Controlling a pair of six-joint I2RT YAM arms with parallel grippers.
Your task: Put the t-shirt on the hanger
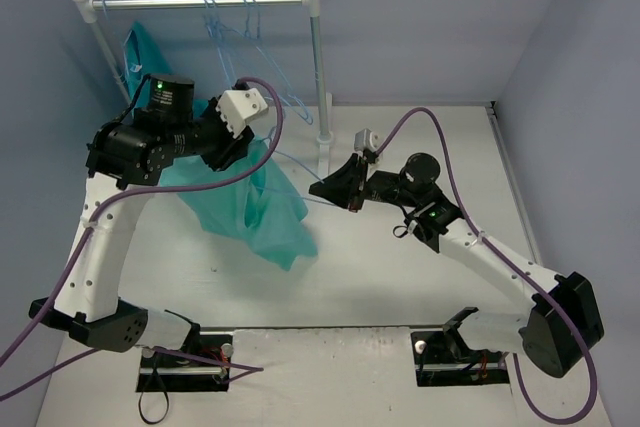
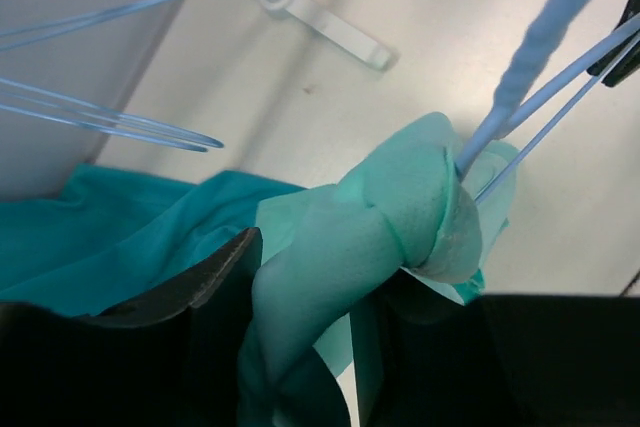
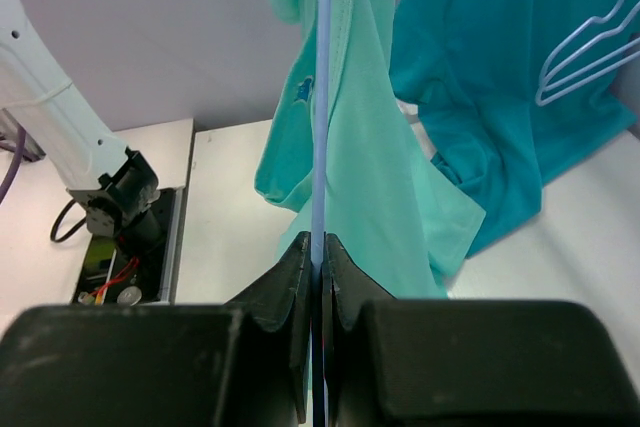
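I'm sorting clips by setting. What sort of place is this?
Probably a robotics lab bench, not a home: robot arms bolted to a white table, plain blue-grey walls, and a small clothes rail with spare hangers standing on it.

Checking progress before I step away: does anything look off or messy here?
Yes. The t-shirt is bunched in a wad around one end of the hanger rather than draped across it, and the rest hangs down crumpled.

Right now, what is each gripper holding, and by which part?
Left gripper: the t-shirt, by bunched cloth at an opening. Right gripper: the hanger, by a straight stretch of wire.
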